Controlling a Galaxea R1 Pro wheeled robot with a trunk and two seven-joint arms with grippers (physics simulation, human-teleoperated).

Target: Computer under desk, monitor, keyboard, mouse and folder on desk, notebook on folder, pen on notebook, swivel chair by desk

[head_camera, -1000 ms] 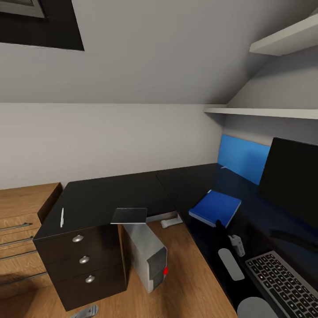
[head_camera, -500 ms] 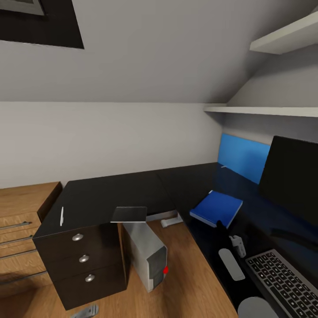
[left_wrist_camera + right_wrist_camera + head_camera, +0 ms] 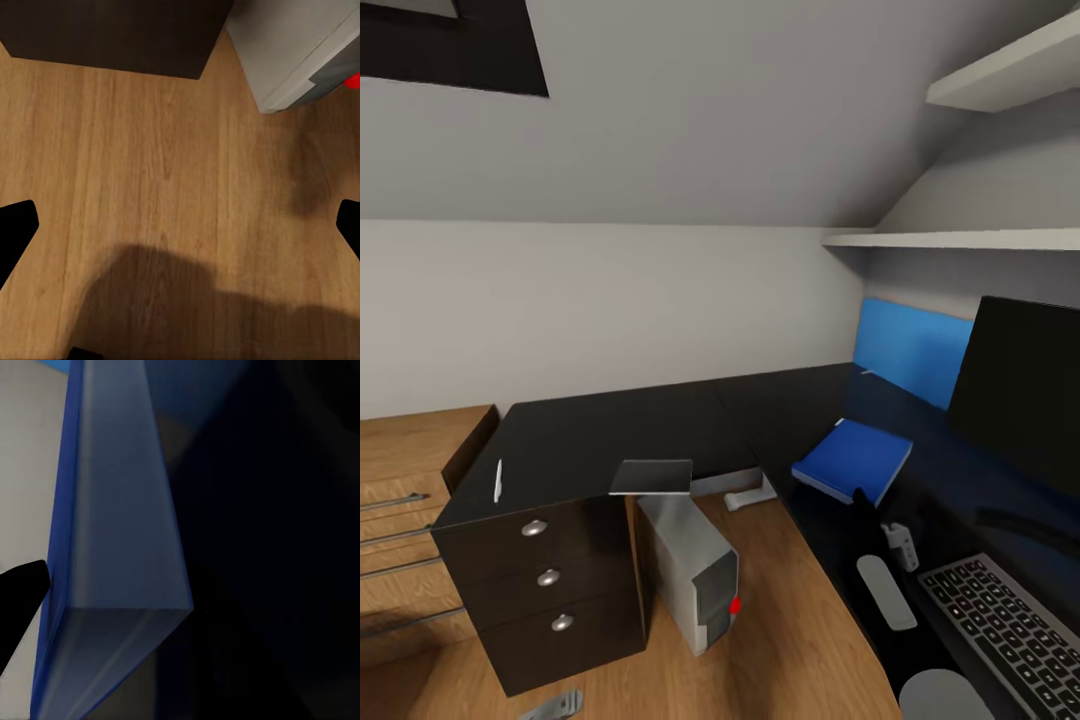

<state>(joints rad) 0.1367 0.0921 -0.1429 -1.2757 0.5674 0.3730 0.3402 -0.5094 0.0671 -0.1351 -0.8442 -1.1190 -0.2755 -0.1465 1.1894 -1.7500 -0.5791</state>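
The blue folder (image 3: 853, 460) lies on the black desk (image 3: 610, 440) in front of the monitor (image 3: 1020, 390), with the keyboard (image 3: 1000, 630) nearer me. My right gripper (image 3: 857, 500) sits at the folder's near edge. In the right wrist view the folder (image 3: 120, 510) looms close, and one finger (image 3: 22, 592) stands wide beside its blue side. The grey notebook (image 3: 652, 477) and white pen (image 3: 498, 480) rest on the desk's left wing. The computer (image 3: 695, 570) stands on the floor under it. My left gripper (image 3: 180, 240) hangs open above the floor near the computer (image 3: 300, 45). The mouse and swivel chair are out of view.
Dark drawers (image 3: 545, 580) with silver knobs close the desk's left end, and an oak cabinet (image 3: 410, 470) stands beyond them. A blue wall panel (image 3: 915, 350) and white shelves (image 3: 960, 240) sit behind the desk. Oak floor (image 3: 800, 640) lies open inside the L.
The head camera has shifted slightly, so everything sits a little higher in the picture. The folder, notebook, pen and my right gripper keep their places relative to the desk.
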